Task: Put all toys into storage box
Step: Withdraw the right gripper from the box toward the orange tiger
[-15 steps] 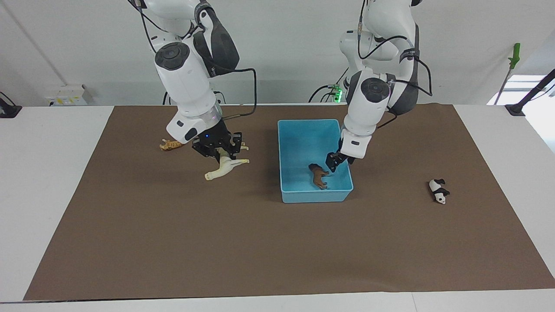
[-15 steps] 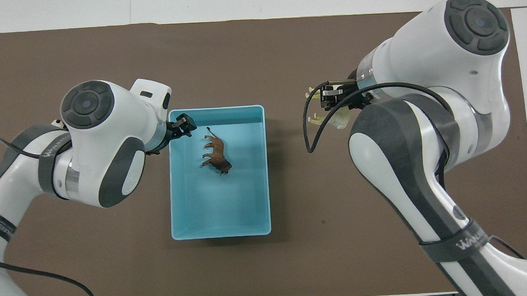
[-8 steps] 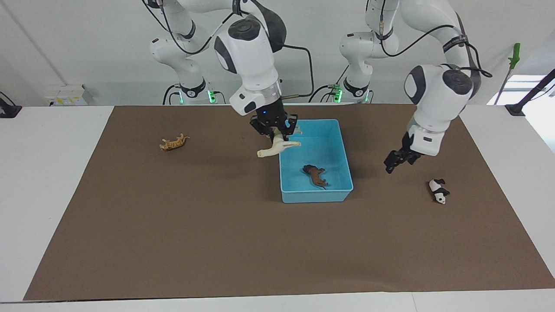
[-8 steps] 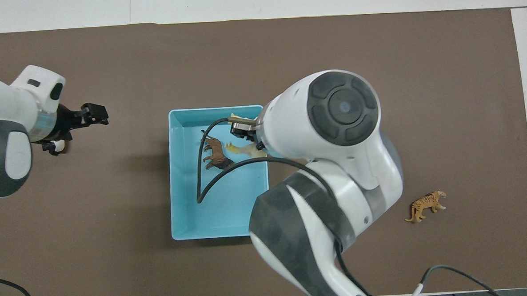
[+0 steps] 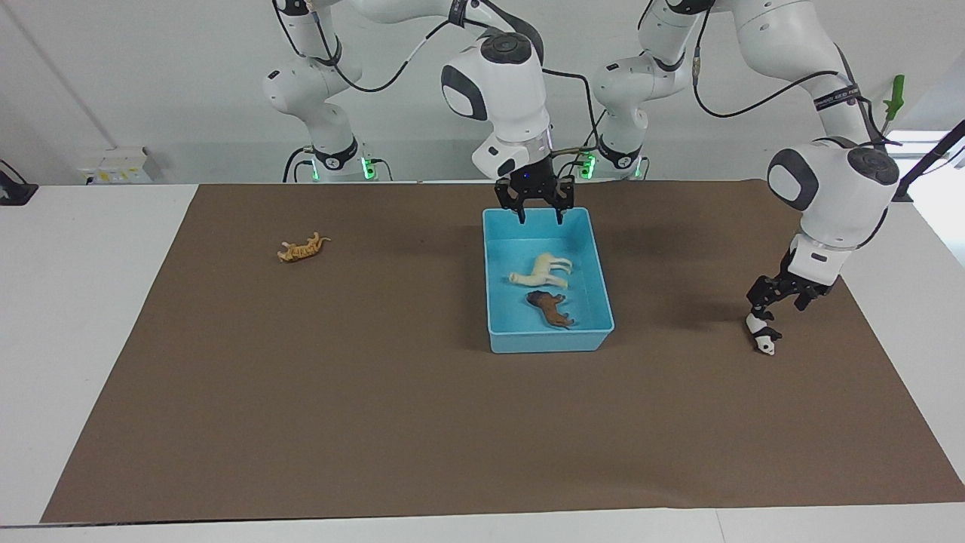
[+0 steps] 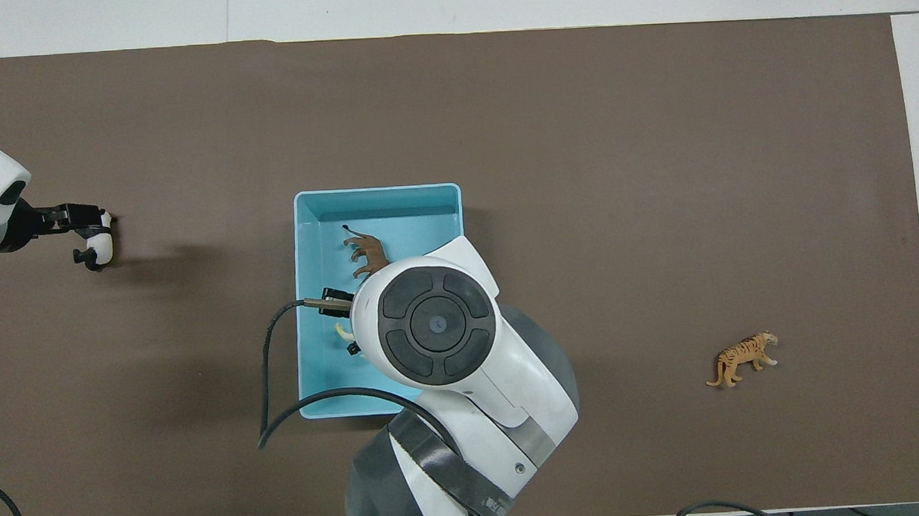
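The light blue storage box stands mid-table. In it lie the cream-white horse and, farther from the robots, the brown animal. My right gripper hangs open and empty over the box's end nearer the robots. The orange tiger lies on the mat toward the right arm's end. The panda lies toward the left arm's end. My left gripper is open, low and just over the panda. In the overhead view the right arm covers most of the horse; the brown animal, tiger and panda show.
A brown mat covers the white table. The box rim shows in the overhead view, with the right arm's wrist over the box. A cable loops from that wrist over the box's wall.
My right gripper carried the horse over the box and let it go; the horse now lies in the box. My left gripper moved from the box to the panda and came down.
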Controlling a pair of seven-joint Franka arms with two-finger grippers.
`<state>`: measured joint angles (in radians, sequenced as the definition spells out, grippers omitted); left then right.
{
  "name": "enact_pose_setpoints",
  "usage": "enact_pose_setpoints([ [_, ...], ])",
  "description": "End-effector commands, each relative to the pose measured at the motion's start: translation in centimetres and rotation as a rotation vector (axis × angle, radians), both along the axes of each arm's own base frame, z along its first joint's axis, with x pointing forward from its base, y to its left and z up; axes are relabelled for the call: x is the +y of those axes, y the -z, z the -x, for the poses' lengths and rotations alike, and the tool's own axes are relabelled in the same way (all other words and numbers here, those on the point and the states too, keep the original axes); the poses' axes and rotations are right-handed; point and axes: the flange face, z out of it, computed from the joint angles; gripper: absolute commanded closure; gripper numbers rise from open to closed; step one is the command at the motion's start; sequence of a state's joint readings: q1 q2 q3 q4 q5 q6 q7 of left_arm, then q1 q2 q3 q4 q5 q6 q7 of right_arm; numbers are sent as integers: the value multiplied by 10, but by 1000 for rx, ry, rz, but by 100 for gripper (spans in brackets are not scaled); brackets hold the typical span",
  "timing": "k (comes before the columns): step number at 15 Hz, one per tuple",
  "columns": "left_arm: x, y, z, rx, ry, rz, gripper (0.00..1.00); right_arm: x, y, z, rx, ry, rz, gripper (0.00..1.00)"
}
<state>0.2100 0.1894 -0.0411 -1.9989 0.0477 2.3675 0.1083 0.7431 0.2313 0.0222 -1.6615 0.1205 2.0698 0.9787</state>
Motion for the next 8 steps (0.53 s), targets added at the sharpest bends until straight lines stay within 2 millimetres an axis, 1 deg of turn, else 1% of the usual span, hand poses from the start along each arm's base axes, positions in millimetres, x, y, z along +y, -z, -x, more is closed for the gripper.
enact_pose_setpoints([
  [1,8,32,14,-12,68,-26,0,-21,-11,-4,-1,-45,90,0],
  [2,12,37,14,-4,79,-28,0,-43,-16,-16,-1,-114,113,0],
  [3,18,40,16,0,69,-27,0,-72,-23,-31,-4,-183,126,0],
  [4,20,44,16,5,66,-25,0,-102,-28,-44,0,-250,139,0],
  [5,20,54,16,21,65,-20,0,-133,-34,-55,1,-330,149,0],
  [6,19,61,16,27,67,-18,0,-169,-35,-67,11,-417,159,0],
  [7,19,66,16,35,68,-16,0,-204,-36,-77,22,-480,162,0],
  [8,19,67,16,38,68,-15,0,-237,-38,-87,30,-503,161,0],
])
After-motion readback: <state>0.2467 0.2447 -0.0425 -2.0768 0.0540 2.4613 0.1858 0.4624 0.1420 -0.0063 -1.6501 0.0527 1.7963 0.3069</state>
